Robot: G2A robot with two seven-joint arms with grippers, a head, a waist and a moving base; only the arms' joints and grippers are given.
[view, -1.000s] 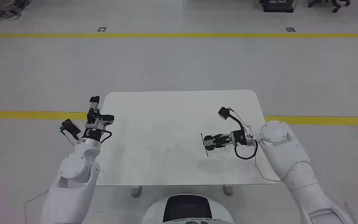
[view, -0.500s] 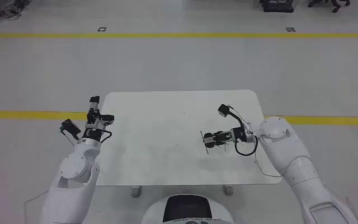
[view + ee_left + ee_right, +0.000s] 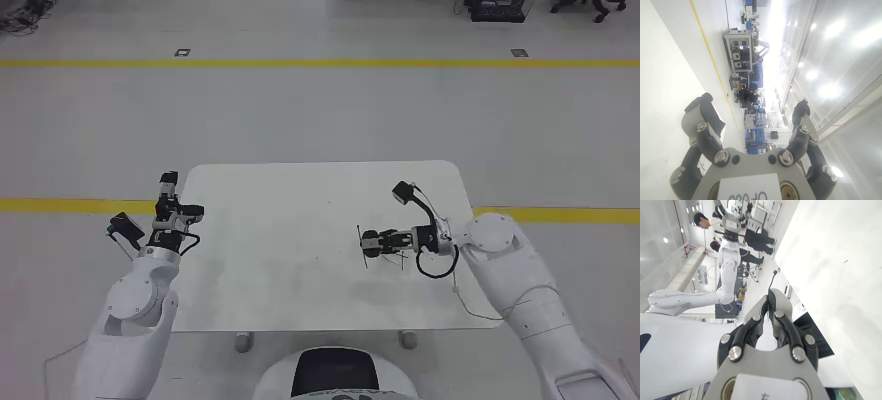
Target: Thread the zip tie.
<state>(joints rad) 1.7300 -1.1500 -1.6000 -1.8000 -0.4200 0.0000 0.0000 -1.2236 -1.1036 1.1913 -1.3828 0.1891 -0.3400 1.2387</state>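
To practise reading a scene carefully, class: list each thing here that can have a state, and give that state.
left gripper: open, holding nothing, at the table's edge.
right gripper: shut on the zip tie, over the table.
zip tie: pinched between the right gripper's pads, one end sticking out past them; it looks straight, not yet looped.

The pads of the right gripper are covering the stretch of the zip tie clamped between them. In the top view, the zip tie is appearing too thin to tell head from tail, or whether it is looped.
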